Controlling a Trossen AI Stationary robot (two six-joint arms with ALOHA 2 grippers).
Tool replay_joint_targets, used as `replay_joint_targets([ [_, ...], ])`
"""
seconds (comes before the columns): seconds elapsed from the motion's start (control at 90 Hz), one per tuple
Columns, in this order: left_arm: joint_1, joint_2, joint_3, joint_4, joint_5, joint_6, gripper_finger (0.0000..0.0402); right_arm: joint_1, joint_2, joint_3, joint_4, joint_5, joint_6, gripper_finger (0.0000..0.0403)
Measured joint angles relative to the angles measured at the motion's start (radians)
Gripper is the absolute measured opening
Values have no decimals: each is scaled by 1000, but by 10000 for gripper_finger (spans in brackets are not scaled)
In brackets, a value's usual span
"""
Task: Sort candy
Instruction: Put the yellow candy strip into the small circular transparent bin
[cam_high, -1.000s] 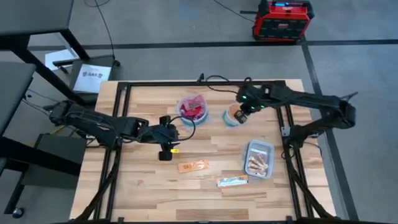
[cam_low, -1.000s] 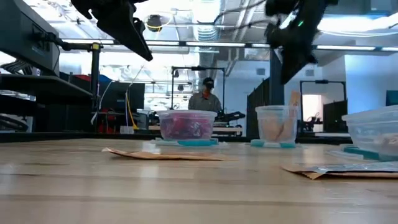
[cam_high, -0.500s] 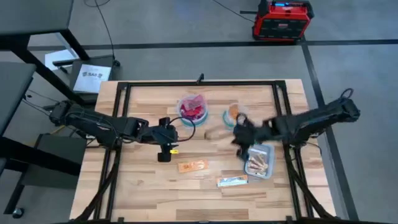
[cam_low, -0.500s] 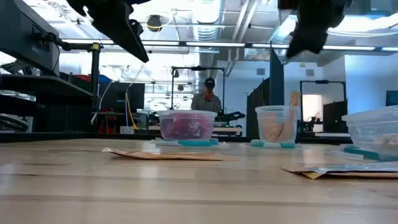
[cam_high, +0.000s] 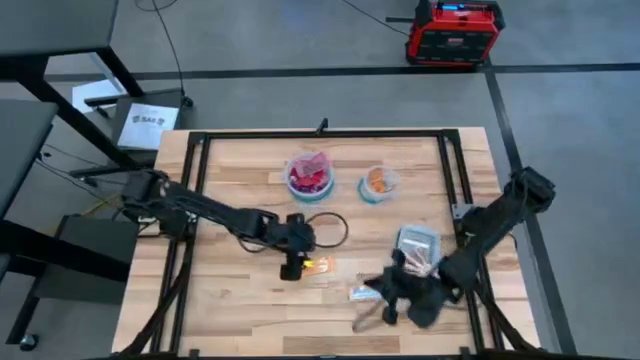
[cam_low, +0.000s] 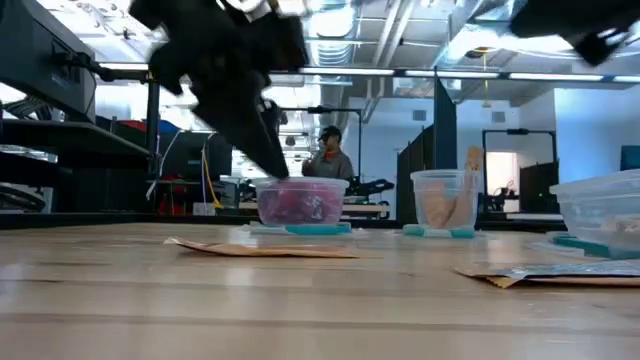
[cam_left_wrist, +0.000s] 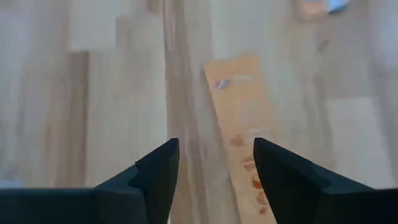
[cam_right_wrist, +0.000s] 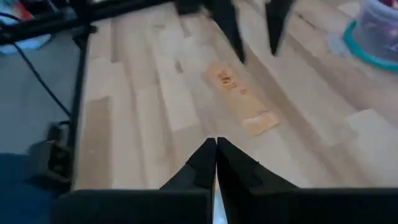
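The wooden tabletop (cam_high: 230, 300) carries two round bowls (cam_high: 309, 176) at twelve o'clock, a clear tub (cam_high: 418, 252) at four, an orange wrapper (cam_high: 318, 266) centrally, a silver wrapper (cam_high: 365, 292) at five.

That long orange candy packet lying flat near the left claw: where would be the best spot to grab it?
Probably across its narrow width, near the middle, coming straight down. The orange packet lies flat on the table, and the open left gripper hangs above it.

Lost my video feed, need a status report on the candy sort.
Left gripper open, hovering over orange candy. Right gripper shut, empty, by silver candy. Nothing in the way.
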Motion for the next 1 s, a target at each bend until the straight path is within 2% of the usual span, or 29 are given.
replay_joint_targets([
  [0.144, -7, 111, 83, -45, 16, -9, 207, 52, 26, 4, -6, 97, 28, 0],
  [0.433, -18, 259, 141, -61, 16, -26, 203, 64, 23, 4, -22, 106, 31, 0],
  [0.533, -18, 302, 143, -58, 37, -12, 160, 64, 23, 4, -24, 106, 31, 0],
  [0.622, -14, 325, 144, -47, 96, -9, 90, 64, 23, 4, -24, 106, 31, 0],
  [0.711, -13, 328, 145, -46, 104, 8, 22, 64, 23, 4, -27, 105, 31, 0],
  [0.833, -14, 309, 144, -48, 92, 20, 6, 64, 23, 4, -39, 104, 33, 0],
  [1.0, -15, 232, 187, -134, 68, 72, 0, 64, 23, 4, -47, 105, 38, 0],
])
